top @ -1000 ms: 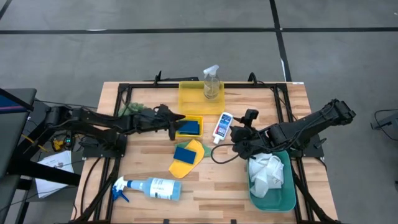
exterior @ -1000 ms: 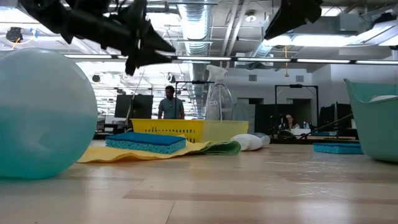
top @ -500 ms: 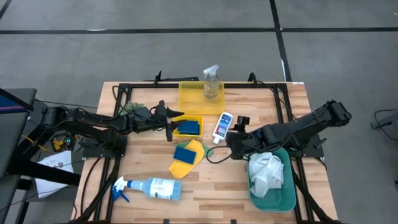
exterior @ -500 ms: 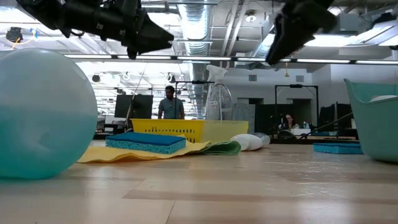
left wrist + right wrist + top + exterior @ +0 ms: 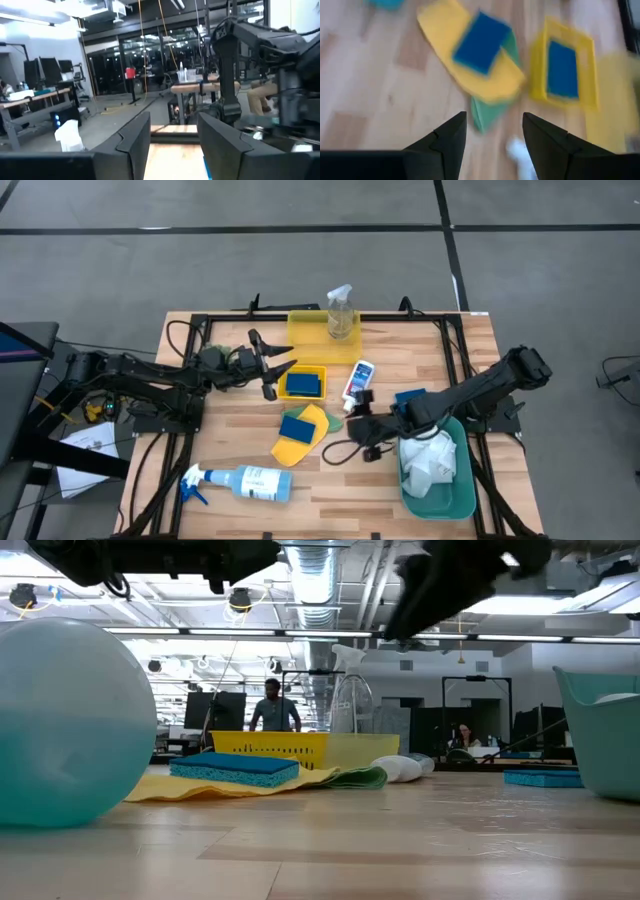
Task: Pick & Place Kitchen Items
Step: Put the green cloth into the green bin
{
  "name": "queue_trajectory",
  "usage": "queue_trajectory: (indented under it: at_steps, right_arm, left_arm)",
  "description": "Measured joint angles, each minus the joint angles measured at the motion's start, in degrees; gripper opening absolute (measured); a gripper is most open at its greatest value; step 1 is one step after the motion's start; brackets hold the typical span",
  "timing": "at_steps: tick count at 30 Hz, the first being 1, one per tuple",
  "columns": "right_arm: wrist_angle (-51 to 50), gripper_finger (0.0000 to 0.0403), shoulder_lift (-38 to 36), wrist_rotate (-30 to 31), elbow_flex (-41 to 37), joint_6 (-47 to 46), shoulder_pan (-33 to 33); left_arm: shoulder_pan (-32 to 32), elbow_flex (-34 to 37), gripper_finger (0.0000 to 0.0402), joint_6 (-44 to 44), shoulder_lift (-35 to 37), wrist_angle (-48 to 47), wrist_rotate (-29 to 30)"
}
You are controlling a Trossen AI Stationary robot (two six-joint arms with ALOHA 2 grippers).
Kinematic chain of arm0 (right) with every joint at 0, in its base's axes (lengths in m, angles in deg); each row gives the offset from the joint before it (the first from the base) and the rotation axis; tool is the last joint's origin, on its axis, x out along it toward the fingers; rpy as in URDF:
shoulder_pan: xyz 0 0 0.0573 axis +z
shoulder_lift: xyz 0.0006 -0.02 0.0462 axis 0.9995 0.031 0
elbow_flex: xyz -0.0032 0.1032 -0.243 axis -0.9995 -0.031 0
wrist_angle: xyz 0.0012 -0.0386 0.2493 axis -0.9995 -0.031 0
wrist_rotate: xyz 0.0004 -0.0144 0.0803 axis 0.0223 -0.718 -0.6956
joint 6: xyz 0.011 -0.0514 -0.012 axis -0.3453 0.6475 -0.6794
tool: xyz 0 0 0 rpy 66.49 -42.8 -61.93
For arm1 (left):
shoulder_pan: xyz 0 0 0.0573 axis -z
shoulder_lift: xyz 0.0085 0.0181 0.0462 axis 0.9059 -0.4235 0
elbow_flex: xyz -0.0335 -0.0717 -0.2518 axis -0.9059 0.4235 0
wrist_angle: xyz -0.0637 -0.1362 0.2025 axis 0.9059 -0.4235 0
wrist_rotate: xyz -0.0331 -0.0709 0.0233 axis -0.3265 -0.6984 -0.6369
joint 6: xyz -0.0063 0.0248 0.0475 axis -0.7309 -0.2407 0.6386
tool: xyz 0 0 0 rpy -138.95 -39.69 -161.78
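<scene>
Dark right tool hovers open beside yellow cloth.

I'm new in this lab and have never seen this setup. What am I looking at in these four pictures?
It is a robot with two dark arms at a wooden table, each ending in a two-finger gripper. One camera looks straight down, one sits at table-top height, and one rides on each wrist.

On the table lie a blue sponge on a yellow cloth, a second blue sponge in a small yellow tray, a clear spray bottle in a larger yellow tray, a blue-white spray bottle on its side, a small white blue-labelled bottle, and a teal bin holding a white cloth.

The left gripper and right gripper are both open and hold nothing.
</scene>
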Motion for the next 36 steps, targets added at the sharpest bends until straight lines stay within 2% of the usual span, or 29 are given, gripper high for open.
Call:
queue_trajectory:
  at_steps: [6,15,21,36]
  right_arm:
    - [2.7,0.0185,6.3,-3.3,-0.1,6.0,-0.4]
    - [3.9,0.0185,12.4,-4.1,0.2,6.5,-4.1]
    - [5.1,0.0185,14.1,-9.4,0.2,6.4,-6.5]
    - [6.1,0.0185,14.0,-9.5,0.2,5.0,-7.9]
  left_arm:
    - [0.0,-0.2,0.0159,0.1,0.8,0.5,-0.1]
    - [0.0,0.1,0.0159,0.1,1.5,-0.3,-0.1]
    - [0.0,0.1,0.0159,0.1,1.5,-0.6,-0.1]
    - [0.0,0.1,0.0159,-0.1,1.5,-1.1,-0.1]
